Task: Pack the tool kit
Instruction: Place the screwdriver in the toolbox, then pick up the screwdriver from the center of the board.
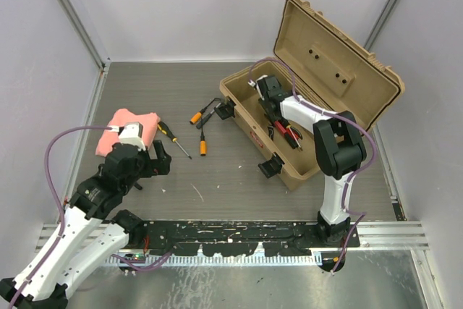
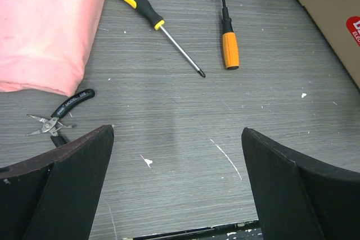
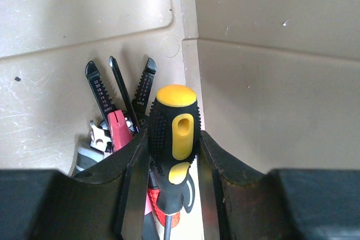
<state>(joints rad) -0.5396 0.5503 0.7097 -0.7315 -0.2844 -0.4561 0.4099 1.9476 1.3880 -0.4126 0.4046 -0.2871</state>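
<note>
The tan ribbed case (image 1: pixel 304 168) stands open at the right with its lid up. My right gripper (image 1: pixel 271 103) is inside it, opening around a black-and-yellow screwdriver handle (image 3: pixel 174 116) between the fingers (image 3: pixel 171 139). Black and red wire strippers (image 3: pixel 118 111) lie in the case beside it. My left gripper (image 2: pixel 177 133) is open and empty, well above the table (image 1: pixel 155 157). In front of it lie a black-and-yellow screwdriver (image 2: pixel 140 7), an orange-handled screwdriver (image 2: pixel 229 49) and small black-handled pliers (image 2: pixel 62 113).
A pink folded cloth (image 1: pixel 126 127) lies left of the tools, and in the left wrist view (image 2: pixel 45 26) the pliers sit at its edge. A second orange-handled tool (image 1: pixel 197 116) lies near the case's black latch (image 1: pixel 226 110). White walls enclose the table.
</note>
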